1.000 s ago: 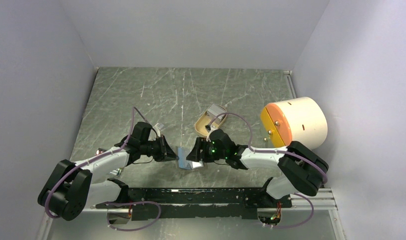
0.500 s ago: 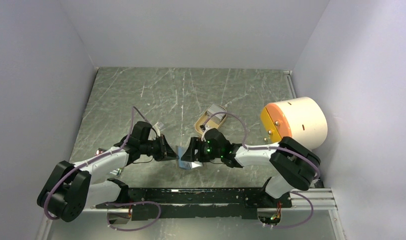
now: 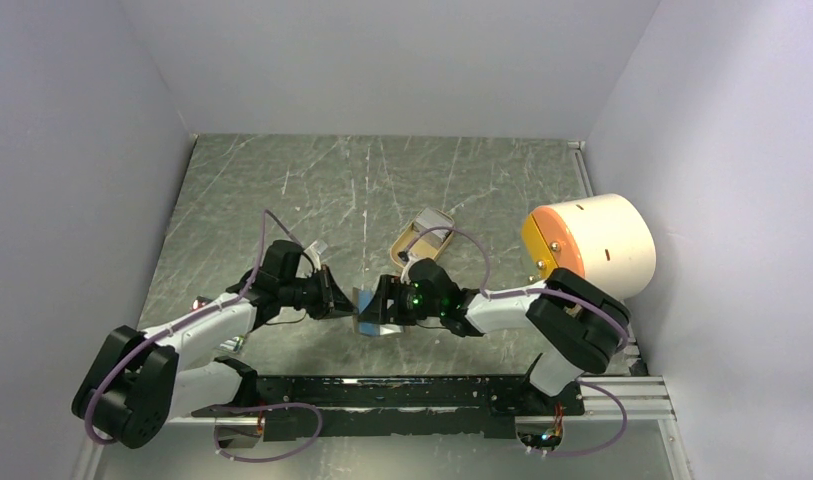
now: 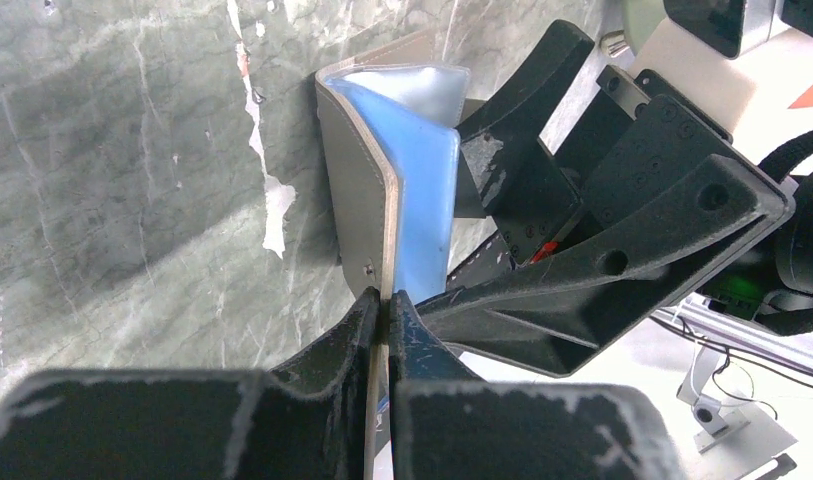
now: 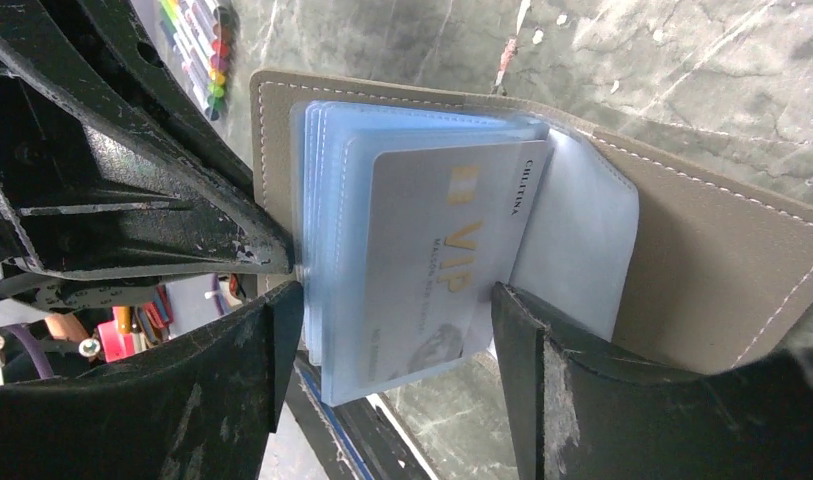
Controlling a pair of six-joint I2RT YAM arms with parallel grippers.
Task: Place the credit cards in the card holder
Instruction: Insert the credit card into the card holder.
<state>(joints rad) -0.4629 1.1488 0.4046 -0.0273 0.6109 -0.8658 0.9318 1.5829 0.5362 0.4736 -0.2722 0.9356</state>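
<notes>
**Operator:** Which step am I on?

**Spotter:** Seating a card, I'd say. Your left hand (image 4: pixel 385 310) is clamped tight on the edge of the card holder (image 4: pixel 362 200). It props the holder open and on edge over the table (image 4: pixel 132 200), low and centre in the overhead view.

**Operator:** And the card?

**Spotter:** The grey VIP credit card (image 5: pixel 432 260) lies against the clear blue sleeves in the middle of the right wrist view. I can't tell whether it is fully inside its sleeve. Your right hand (image 5: pixel 392 330) has its jaws spread wide, one on each side of the card, and isn't pinching it.

**Operator:** So what next?

**Spotter:** My guess is you check the card's seating and, if it sits proud, push it home along its long axis. That needs a firm left grip so the holder doesn't fold shut, and a gentle push, because those thin sleeves could buckle. There seem to be more cards in the tan tray behind your right hand.
</notes>
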